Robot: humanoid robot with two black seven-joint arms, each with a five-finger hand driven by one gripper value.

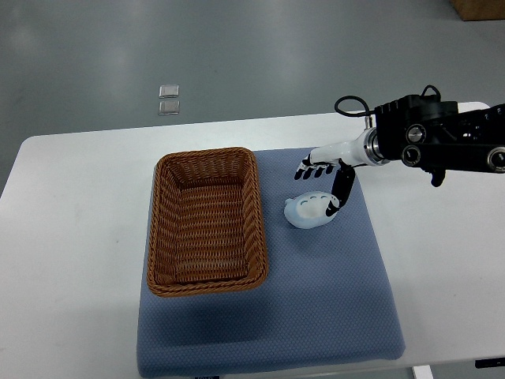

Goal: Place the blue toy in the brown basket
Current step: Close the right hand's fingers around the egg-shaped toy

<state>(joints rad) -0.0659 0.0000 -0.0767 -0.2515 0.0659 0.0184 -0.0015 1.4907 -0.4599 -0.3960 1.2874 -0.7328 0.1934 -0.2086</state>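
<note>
The robot's right hand (322,175) reached in from the right edge of the top view, its black arm (442,142) stretched across the white worktop (71,229) with a black cable (353,108) looping above the wrist. The hand hovered over the far right part of a blue mat (331,300) that covered the middle of the worktop. Its fingers (309,169) were spread apart and pointed left, holding nothing, while the dark thumb (342,189) hung downward and touched or nearly touched the right side of the blue toy (309,212); whether it made contact could not be told from this angle. The toy, a pale blue rounded figure with small blue-green marks along its top, lay on the mat just below the hand and a short way right of the brown basket (207,223), clear of its rim. The basket, a woven rectangular one with sloping sides, sat on the left part of the mat, its long sides running away from the camera, and nothing lay inside it. Two small clear squares (169,99) lay on the grey floor (237,55) beyond the far edge of the worktop, one just behind the other. A corner of a brown box (480,8) showed at the top right of the picture. The left arm did not appear anywhere in the view.
</note>
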